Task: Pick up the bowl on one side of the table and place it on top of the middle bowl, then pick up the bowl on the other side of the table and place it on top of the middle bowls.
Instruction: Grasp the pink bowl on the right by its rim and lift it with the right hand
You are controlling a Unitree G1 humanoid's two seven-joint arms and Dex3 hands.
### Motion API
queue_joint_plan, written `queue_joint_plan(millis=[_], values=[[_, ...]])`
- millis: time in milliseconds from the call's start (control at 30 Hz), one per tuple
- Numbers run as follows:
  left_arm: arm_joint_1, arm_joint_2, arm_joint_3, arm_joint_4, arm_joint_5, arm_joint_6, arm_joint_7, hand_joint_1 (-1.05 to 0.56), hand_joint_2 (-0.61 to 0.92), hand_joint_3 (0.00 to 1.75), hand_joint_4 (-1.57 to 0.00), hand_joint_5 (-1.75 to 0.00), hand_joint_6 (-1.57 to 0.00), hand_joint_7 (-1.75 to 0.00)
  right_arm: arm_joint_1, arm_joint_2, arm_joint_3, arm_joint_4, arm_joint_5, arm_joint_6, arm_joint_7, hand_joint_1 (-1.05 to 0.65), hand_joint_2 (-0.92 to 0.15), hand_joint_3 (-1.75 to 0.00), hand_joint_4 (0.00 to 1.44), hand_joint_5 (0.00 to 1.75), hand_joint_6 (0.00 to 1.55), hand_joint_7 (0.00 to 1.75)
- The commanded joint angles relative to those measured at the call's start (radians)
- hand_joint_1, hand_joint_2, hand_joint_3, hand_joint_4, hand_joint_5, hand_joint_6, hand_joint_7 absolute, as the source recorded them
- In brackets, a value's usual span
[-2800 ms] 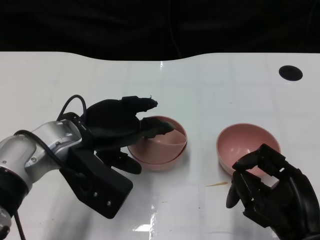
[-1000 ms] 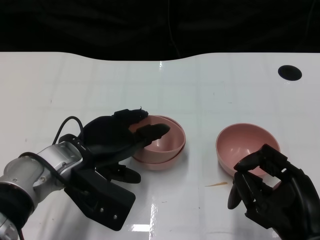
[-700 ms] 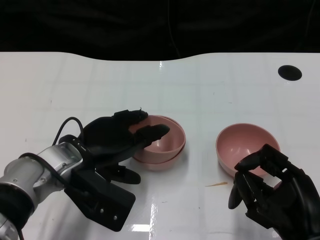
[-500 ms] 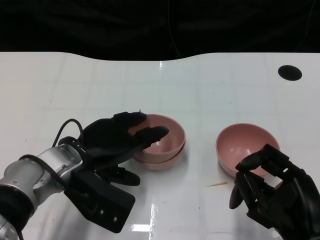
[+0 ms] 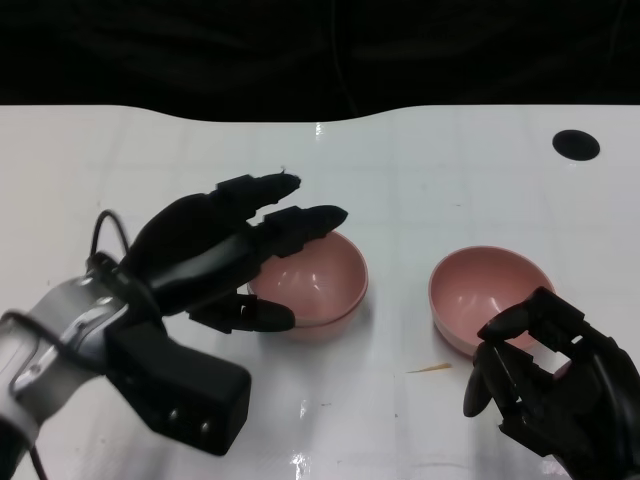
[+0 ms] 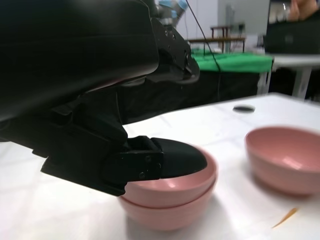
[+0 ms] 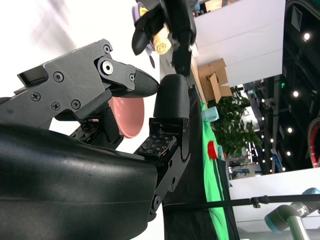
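Head view, orange sliver (image 5: pixel 428 369) near right bowl (image 5: pixel 488 297)

I see smooth matt pink plastic bowls (image 5: pixel 322 282), glossy white table (image 5: pixel 420 180), matt blk plastic left hand (image 5: pixel 215 250), silver metal forearm (image 5: pixel 45 345).

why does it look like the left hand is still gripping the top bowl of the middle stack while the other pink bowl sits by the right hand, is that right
Not quite. The left hand holds nothing: the head view shows its fingers spread above the rim of the middle stack, and the left wrist view shows two nested bowls sitting free. The other pink bowl does sit by the right hand.
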Motion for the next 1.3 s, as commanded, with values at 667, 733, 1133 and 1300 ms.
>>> queue_joint_plan(millis=[667, 733, 1133, 1300], values=[[0.431, -0.098, 0.408, -0.443, -1.095, 0.608, -0.496, 0.11, 0.48, 1.57, -0.92, -1.75, -0.79, -1.74, 0.007, -0.022, -0.021, 0.023, -0.022, -0.049, 0.027, -0.22, -0.68, -0.73, 0.8, 1.71, 0.79, 1.28], [0.464, -0.084, 0.456, -0.473, -1.199, 0.731, -0.53, 0.12, 0.5, 1.58, -0.94, -1.75, -0.82, -1.75, 0.003, -0.017, -0.027, 0.041, -0.063, -0.112, 0.013, -0.21, -0.68, -0.72, 0.81, 1.7, 0.78, 1.28], [0.596, -0.046, 0.543, -0.475, -1.193, 0.782, -0.713, 0.17, 0.57, 1.49, -0.96, -1.75, -0.83, -1.75, -0.029, -0.105, -0.09, 0.106, -0.88, -0.607, -0.432, -0.37, -0.92, -0.31, 0.83, 0.88, 1.0, 0.12], [0.613, -0.046, 0.549, -0.473, -1.156, 0.792, -0.726, 0.18, 0.6, 1.35, -0.92, -1.75, -0.8, -1.75, -0.004, -0.198, -0.093, -0.094, -1.127, -0.408, -0.377, -0.57, -0.92, -0.18, 0.63, 0.1, 0.63, 0.0]])
